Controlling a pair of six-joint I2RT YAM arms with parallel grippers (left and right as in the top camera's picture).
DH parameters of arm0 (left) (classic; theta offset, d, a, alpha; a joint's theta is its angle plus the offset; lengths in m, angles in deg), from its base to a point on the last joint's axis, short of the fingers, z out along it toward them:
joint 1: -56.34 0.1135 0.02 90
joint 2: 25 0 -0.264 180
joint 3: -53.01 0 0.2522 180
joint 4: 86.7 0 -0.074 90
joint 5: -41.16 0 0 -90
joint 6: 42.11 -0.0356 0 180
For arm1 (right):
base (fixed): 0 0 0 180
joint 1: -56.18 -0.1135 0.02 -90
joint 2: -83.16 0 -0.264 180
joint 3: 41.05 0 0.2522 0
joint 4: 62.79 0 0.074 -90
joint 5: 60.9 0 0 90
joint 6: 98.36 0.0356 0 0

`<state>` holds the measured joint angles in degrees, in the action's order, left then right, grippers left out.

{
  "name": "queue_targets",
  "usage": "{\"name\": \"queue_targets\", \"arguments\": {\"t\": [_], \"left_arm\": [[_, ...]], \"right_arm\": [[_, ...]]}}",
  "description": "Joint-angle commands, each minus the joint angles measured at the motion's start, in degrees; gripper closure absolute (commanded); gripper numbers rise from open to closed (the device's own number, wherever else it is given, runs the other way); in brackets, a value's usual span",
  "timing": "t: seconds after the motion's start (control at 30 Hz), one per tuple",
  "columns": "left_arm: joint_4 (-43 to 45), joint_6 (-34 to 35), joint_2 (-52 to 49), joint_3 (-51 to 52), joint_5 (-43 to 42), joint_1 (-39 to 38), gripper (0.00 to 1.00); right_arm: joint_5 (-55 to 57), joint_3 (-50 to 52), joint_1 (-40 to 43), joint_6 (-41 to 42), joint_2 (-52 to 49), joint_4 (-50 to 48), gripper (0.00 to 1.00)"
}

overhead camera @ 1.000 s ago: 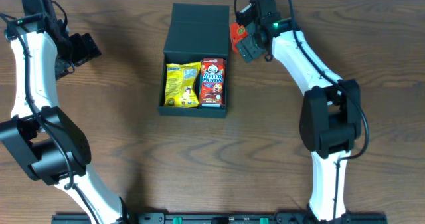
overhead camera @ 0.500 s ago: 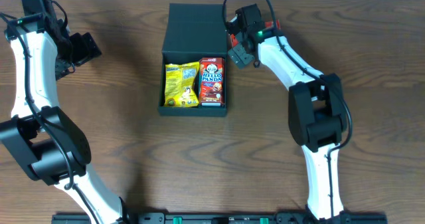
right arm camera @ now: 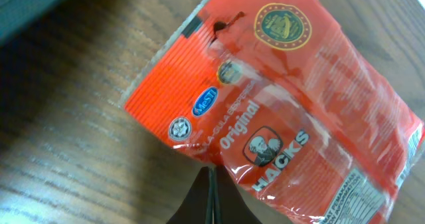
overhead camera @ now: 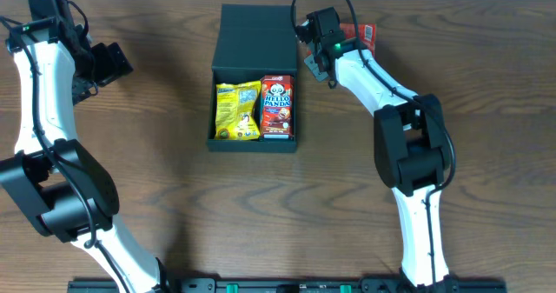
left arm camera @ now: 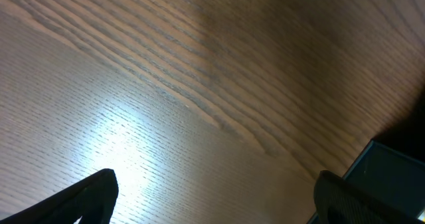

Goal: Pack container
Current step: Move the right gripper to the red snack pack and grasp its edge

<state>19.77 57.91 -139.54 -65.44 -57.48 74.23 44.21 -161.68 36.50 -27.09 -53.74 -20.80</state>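
Note:
The container (overhead camera: 254, 34) is a dark box standing open at the table's middle, its lid laid flat behind it. Inside lie a yellow snack pack (overhead camera: 238, 110) and a red Hello Panda box (overhead camera: 278, 108). An orange Hacks candy packet (right arm camera: 279, 111) lies on the wood just right of the lid, mostly hidden under the right arm in the overhead view, where only its corner (overhead camera: 359, 34) shows. My right gripper (right arm camera: 211, 174) is shut, its tips at the packet's near edge. My left gripper (left arm camera: 212, 201) is open over bare wood at the far left, holding nothing.
A corner of the container (left arm camera: 392, 181) shows at the right edge of the left wrist view. Both arms' bases stand along the table's front edge (overhead camera: 278, 284). Bare wood surrounds the box on its left and front.
The right gripper has moved left toward the lid's right edge and has gone from open to shut at the orange packet. The left arm has not moved.

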Motion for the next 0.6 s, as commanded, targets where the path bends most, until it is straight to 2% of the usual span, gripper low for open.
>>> {"name": "queue_targets", "arguments": {"t": [0.0, 0.07, 0.1, 0.17, 0.2, 0.3, 0.4, 0.57], "left_arm": [[0.04, -1.05, 1.09, -0.81, 0.02, 0.09, 0.05], [0.02, -1.05, 1.09, -0.81, 0.02, 0.09, 0.05], [0.02, -1.05, 1.09, -0.81, 0.02, 0.09, 0.05], [0.02, -1.05, 1.09, -0.81, 0.02, 0.09, 0.05], [0.00, -1.03, 1.09, -0.81, 0.02, 0.09, 0.05], [0.00, -1.03, 1.09, -0.81, 0.02, 0.09, 0.05], [0.00, -1.03, 1.09, -0.81, 0.02, 0.09, 0.05], [0.02, -1.03, 1.09, -0.81, 0.02, 0.09, 0.05]], "right_arm": [[2.95, -0.15, -0.50, 1.57, -1.07, -0.83, 0.99], [4.04, -0.15, -0.59, 1.57, -1.07, -1.09, 0.99], [4.22, -0.15, -0.61, 1.55, -0.98, -1.09, 0.93], [4.22, -0.15, -0.66, 1.55, -0.66, -1.03, 0.62], [4.22, -0.17, -0.72, 1.55, -0.52, -1.03, 0.43], [4.50, -0.17, -0.96, 1.38, 0.20, -1.57, 0.10], [4.57, -0.17, -0.66, 0.66, 0.24, -3.54, 0.01], [1.62, -0.15, 1.11, 0.63, -0.17, -7.89, 0.01]]}}
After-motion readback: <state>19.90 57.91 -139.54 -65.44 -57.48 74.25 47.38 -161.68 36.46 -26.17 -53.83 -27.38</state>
